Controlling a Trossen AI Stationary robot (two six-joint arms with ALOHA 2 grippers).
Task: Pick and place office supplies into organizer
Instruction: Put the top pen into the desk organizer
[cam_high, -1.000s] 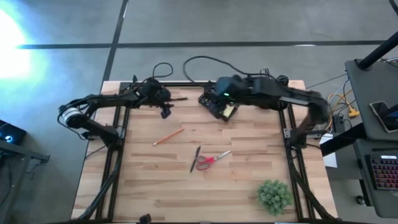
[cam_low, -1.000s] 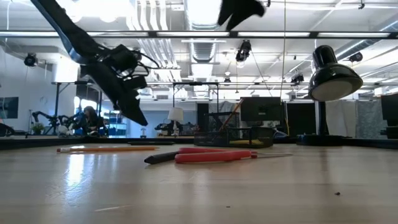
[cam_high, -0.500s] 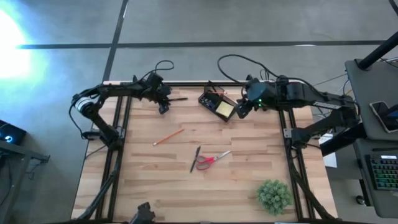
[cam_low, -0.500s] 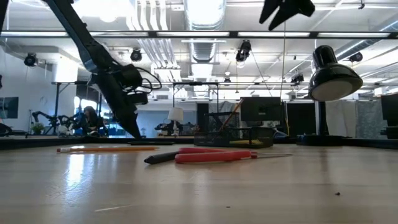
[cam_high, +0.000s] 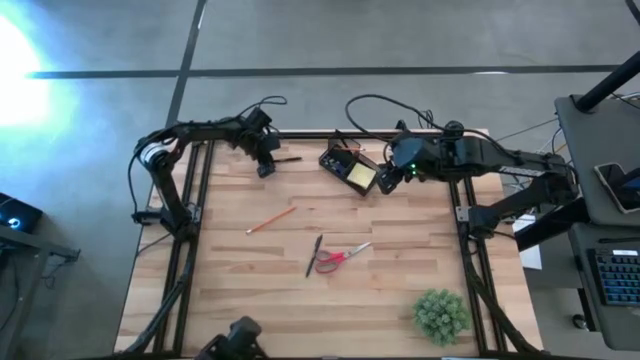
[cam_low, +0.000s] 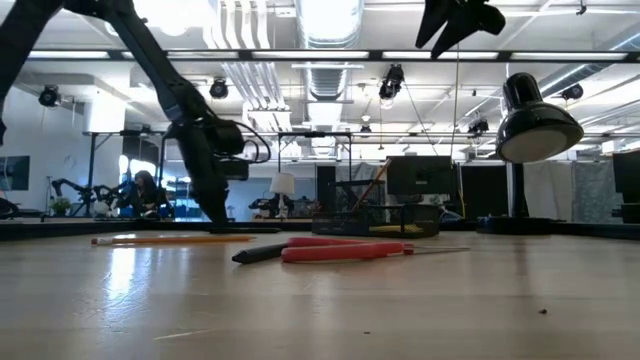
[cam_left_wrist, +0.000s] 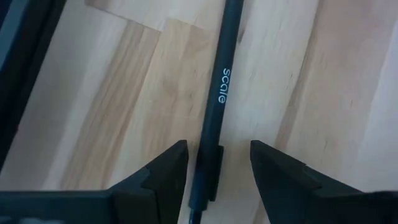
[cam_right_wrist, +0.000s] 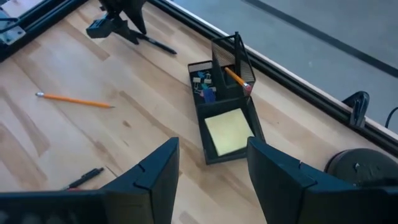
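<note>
A black pen (cam_left_wrist: 224, 81) lies flat on the wooden table near its far edge. My left gripper (cam_left_wrist: 214, 152) points steeply down over it, open, with one finger on each side of the pen's shaft and a gap on both sides. In the high view that gripper (cam_high: 265, 168) is at the far left. The black organizer (cam_high: 350, 167) stands at the far middle; it holds a yellow sticky-note pad (cam_right_wrist: 227, 132), a pencil (cam_right_wrist: 235, 78) and small blue pieces (cam_right_wrist: 208, 93). My right gripper (cam_high: 388, 178) hangs open high above the table, just right of the organizer.
An orange pencil (cam_high: 270, 220), a second black pen (cam_high: 314, 255) and red-handled scissors (cam_high: 343, 257) lie mid-table. A green plant (cam_high: 441, 313) stands at the near right. Black frame rails (cam_high: 190, 250) run along both sides.
My left gripper has sunk toward the table's far edge and tipped steeply down, so its fingers now straddle the black pen. My right gripper has drawn back from over the organizer toward the table's right, then kept still. Nothing on the table has moved.
</note>
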